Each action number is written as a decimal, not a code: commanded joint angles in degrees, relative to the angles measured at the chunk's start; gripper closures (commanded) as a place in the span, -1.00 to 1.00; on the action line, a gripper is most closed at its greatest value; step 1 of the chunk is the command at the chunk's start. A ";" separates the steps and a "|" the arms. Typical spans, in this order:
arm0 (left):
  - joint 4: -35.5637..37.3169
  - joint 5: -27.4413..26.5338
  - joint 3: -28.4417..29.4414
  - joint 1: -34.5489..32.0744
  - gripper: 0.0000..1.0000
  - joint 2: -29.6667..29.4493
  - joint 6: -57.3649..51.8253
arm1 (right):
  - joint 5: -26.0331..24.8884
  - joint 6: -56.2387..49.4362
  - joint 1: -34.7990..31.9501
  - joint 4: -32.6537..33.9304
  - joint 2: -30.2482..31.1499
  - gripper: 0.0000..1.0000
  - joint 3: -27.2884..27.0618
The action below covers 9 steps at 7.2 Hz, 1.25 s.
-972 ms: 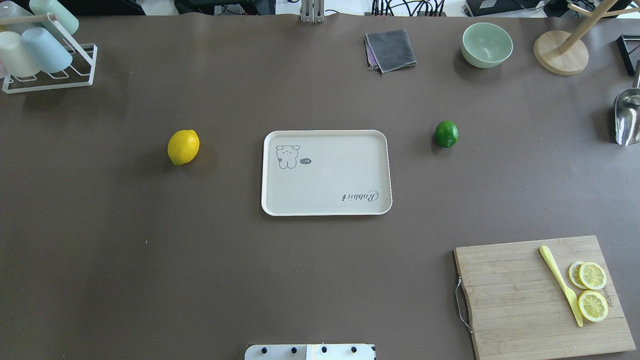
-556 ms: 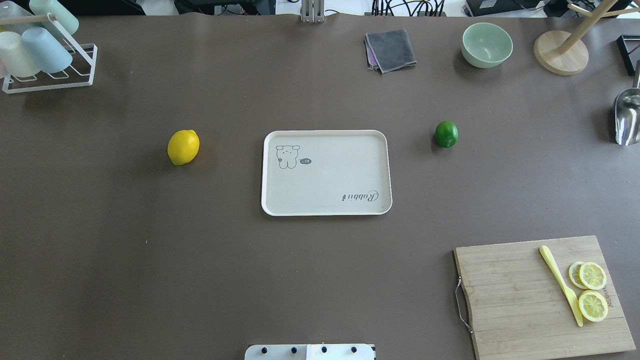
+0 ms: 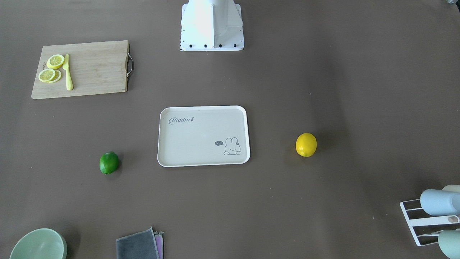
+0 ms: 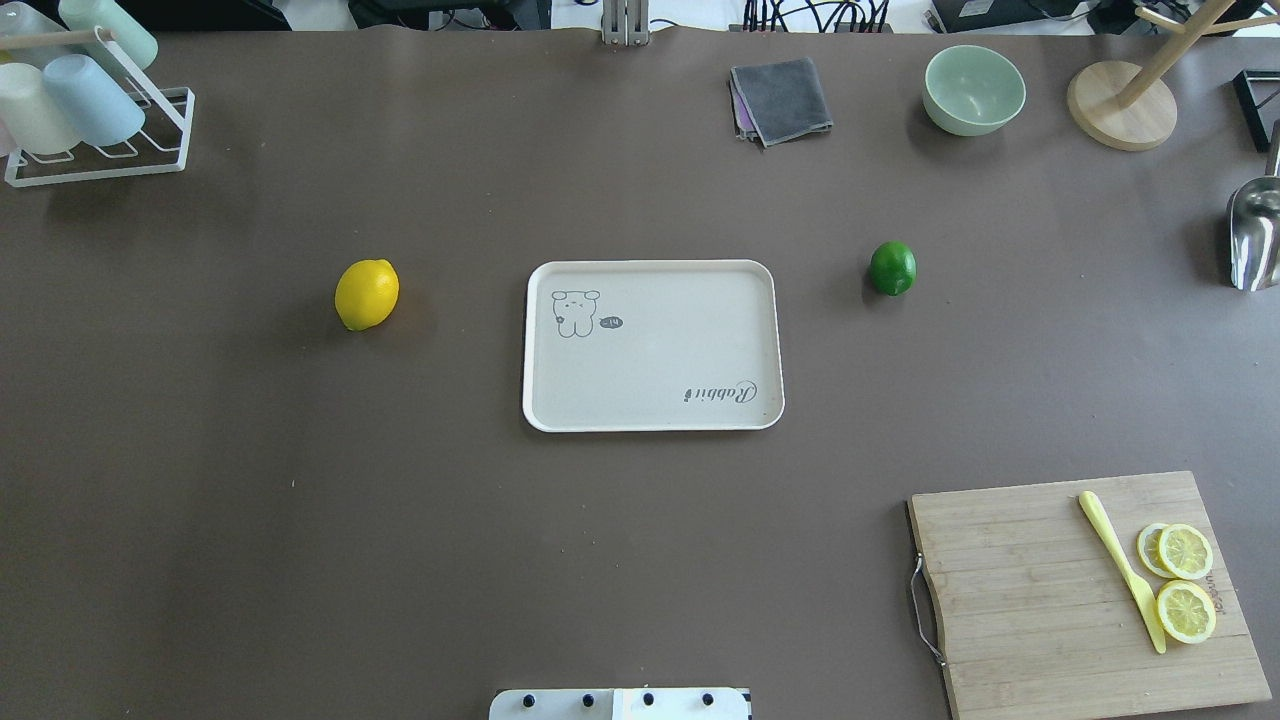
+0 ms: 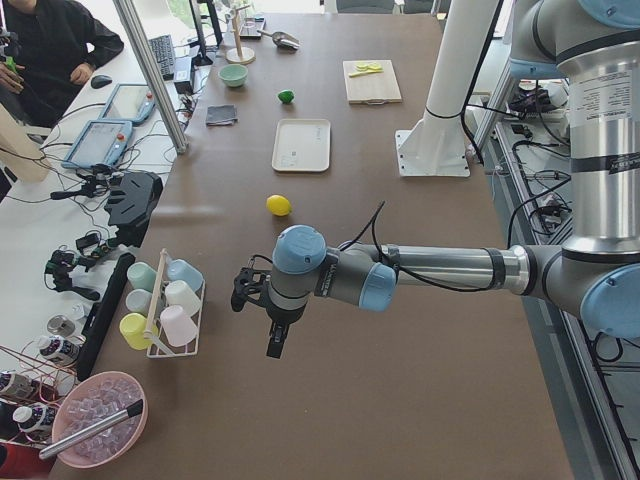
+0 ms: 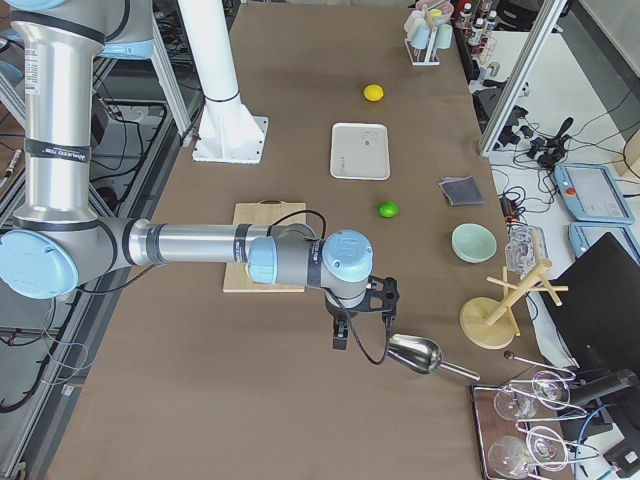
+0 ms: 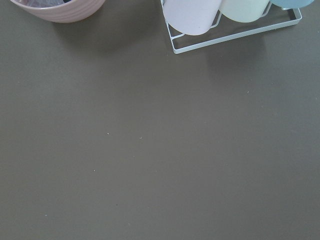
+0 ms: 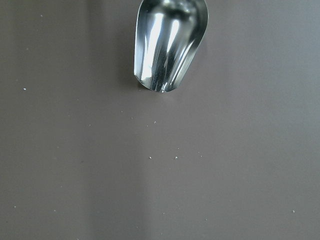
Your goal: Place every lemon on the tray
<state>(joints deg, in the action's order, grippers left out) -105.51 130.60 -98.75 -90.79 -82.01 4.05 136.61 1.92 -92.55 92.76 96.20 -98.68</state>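
The yellow lemon (image 4: 367,294) lies on the table to the left of the tray (image 4: 652,345). The green lemon (image 4: 892,268) lies to the tray's right. Both are apart from the tray, which has nothing on it. My left gripper (image 5: 276,340) shows only in the exterior left view, high over the table beside the cup rack and far from the yellow lemon (image 5: 279,205). My right gripper (image 6: 341,335) shows only in the exterior right view, next to a metal scoop. Both grippers are open.
A cutting board (image 4: 1085,590) with lemon slices (image 4: 1185,551) and a yellow knife (image 4: 1120,567) lies at the near right. A green bowl (image 4: 974,89), grey cloth (image 4: 782,100), wooden stand (image 4: 1121,105), metal scoop (image 4: 1254,233) and cup rack (image 4: 90,110) line the far edge and ends.
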 commanded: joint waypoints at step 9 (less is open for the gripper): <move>-0.75 0.27 1.03 -0.09 -0.96 -1.48 -0.36 | -0.03 -0.16 0.00 -0.39 0.22 -1.00 -0.02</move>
<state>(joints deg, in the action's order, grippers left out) -106.22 130.76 -96.47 -90.73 -83.74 3.91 136.60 1.99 -92.55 92.44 96.46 -98.94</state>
